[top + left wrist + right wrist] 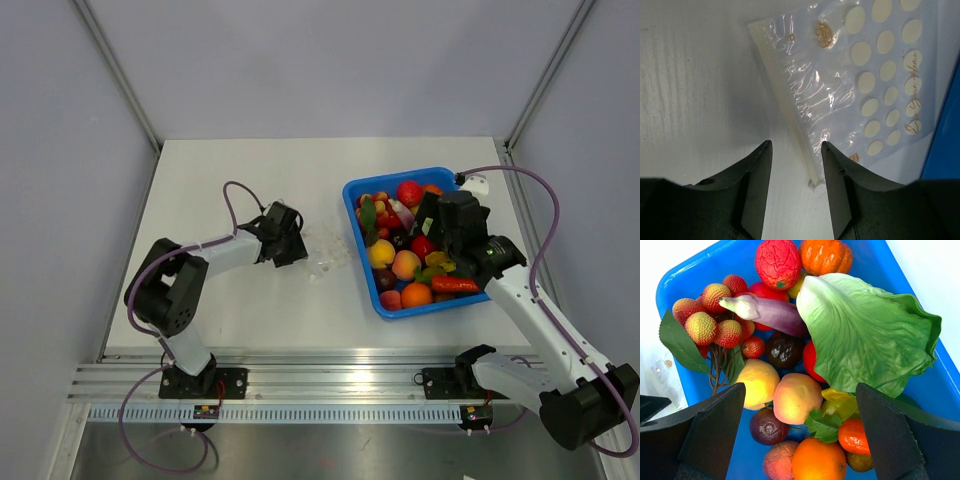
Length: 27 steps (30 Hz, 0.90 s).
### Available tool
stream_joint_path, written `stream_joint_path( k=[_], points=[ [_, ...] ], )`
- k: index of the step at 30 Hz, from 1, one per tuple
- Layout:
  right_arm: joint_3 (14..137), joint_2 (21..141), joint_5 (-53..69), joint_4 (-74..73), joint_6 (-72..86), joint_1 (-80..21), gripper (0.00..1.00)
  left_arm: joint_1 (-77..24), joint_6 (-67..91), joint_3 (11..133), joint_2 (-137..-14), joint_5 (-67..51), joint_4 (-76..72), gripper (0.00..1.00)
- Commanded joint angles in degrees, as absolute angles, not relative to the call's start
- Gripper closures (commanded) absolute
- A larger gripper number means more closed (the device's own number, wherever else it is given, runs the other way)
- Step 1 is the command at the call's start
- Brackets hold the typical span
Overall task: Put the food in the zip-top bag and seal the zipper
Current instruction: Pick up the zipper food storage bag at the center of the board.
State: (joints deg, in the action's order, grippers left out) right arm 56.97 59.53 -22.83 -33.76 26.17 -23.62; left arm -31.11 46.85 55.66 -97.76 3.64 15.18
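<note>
The zip-top bag (860, 90) lies flat on the white table (700, 75), just beside the blue tray (690, 270), with its zipper (784, 100) running along the edge nearest the left arm. The left pincer (795, 150) hangs low over that edge with its jaws partway apart and grasping nothing. The near end of the strip sits between them, close to one finger. It looks lined up to pinch the mouth and hold it for loading.

The right pincer (800, 390) hovers released, jaws spread wide, above the heaped tray, probably so it can drop round a fruit without nudging the neighbours. The food, a small dark plum (785, 349), sits deep in the pile against the eggplant (767, 312), beside the cabbage leaf (865, 330) and just beyond the peach (795, 397).

A second purple round fruit (767, 426) lies nearer the fingers, and which of the two is meant cannot be settled. The leaf covers whatever is under it. From above, the right wrist hides part of the tray. Whether the bag's mouth is open cannot be told, and its far side is cut off in the left wrist view
</note>
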Motion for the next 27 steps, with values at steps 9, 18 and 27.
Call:
stream_joint_path(
  k=[9, 18, 27],
  points=[
    [57.6, 59.7, -21.0, -33.5, 27.1, -23.6, 0.01, -29.9, 49.0, 55.6, -100.4, 1.1, 9.7, 0.67],
    [57.4, 59.4, -20.3, -33.7, 27.2, -23.6, 0.01, -29.9, 48.5, 56.8, -101.2, 0.4, 9.4, 0.81],
    [59.9, 61.9, -12.1, -32.5, 23.6, -25.0, 0.01, -29.9, 46.8, 56.7, -97.6, 1.0, 12.0, 1.00]
  ],
)
